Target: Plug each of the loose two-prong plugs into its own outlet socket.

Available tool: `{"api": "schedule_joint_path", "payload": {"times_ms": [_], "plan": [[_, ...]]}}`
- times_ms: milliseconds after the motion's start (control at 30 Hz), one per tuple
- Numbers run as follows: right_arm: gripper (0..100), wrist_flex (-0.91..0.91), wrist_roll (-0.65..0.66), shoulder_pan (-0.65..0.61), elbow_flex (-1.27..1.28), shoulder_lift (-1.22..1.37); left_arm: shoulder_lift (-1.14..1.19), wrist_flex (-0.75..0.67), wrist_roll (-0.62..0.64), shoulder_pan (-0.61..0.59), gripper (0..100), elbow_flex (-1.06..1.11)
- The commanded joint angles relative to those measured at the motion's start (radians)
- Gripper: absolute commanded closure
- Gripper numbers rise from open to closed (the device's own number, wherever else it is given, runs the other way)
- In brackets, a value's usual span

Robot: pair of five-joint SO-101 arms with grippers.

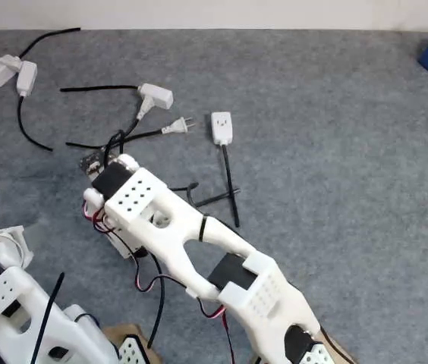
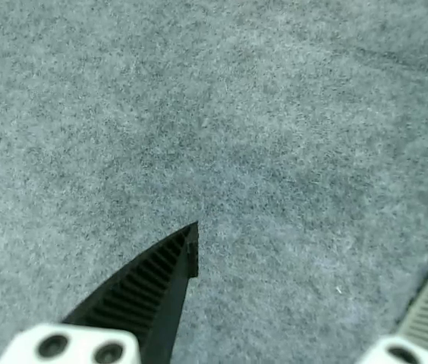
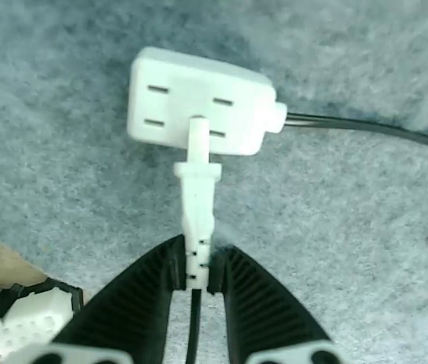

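Right tool (image 3: pixel 199 262) clamped on the plug (image 3: pixel 197 199) by its tail. Plug nose touches the socket (image 3: pixel 199 102) face, seemingly between the slot pairs; I can't see the prongs. Left tool (image 2: pixel 316 262) open over bare tabletop (image 2: pixel 199 114). Risk: if I push misaligned, the unbraced socket skids away or the plug pivots in the grip.

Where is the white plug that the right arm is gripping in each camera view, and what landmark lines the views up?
High view: covered by the tip of the middle arm, beside the black cord loop.
Left wrist view: grey carpet beyond the open left gripper, elsewhere on the table.
Right wrist view: the plug is central, pinched in the right gripper, tip against a white outlet.
Shared landmark: the grey carpet.
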Motion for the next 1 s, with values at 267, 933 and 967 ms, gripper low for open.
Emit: {"api": "schedule_joint_path", "payload": {"times_ms": [267, 933, 967], "plan": [[99.1, 0.013, 0.27, 0.206, 0.199, -0.43, -0.016, -0.012, 0.009, 0.015, 57, -0.018], [99.1, -0.108, 0.44, 0.027, 0.544, -1.164, 0.044, 1.063, 0.149, 0.628, 57, -0.958], [99.1, -0.154, 0.442, 0.035, 0.63, -1.188, 0.079, 1.086, 0.175, 0.662, 57, -1.033]]}}
